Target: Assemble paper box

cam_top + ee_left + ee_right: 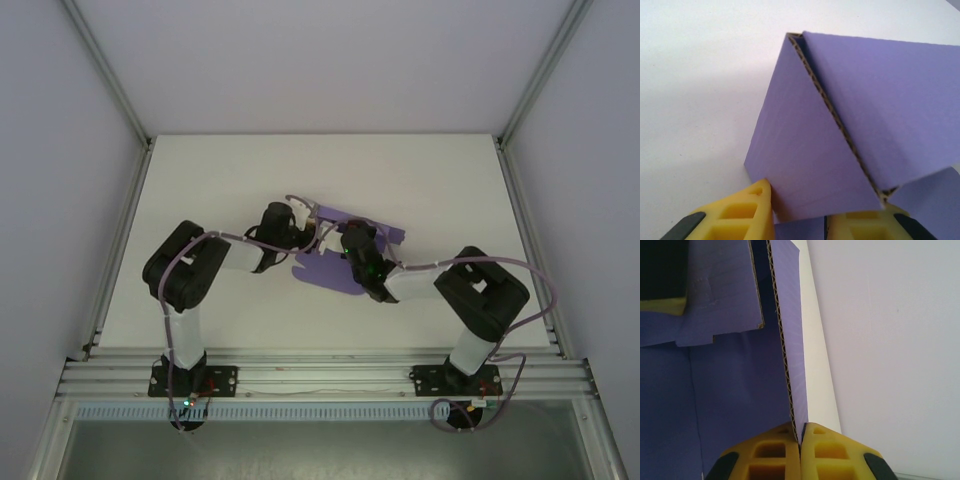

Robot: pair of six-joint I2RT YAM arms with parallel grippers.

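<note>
Pinching together on the edge of a raised purple wall, the right gripper (800, 432) has its yellow fingers clamped on the paper box (740, 375), and the fluted edge runs straight out from between them. The left gripper (805, 207) has its fingers apart on either side of a folded-up flap. I cannot tell whether they press on it.

The box lies half-formed at mid-table between the two wrists, with flat flaps spread out around them.

The card looks light and thin. It is probably stiff along the flutes but quick to crease or dent, so the flat of a panel close to a score line seems the safest hold, with only gentle pressure. It would likely skate on the smooth white table (420, 180) unless one claw pins it.

There is open room far, left and right. The near side is crowded by the arms, and the frame posts stand well apart from the work.
</note>
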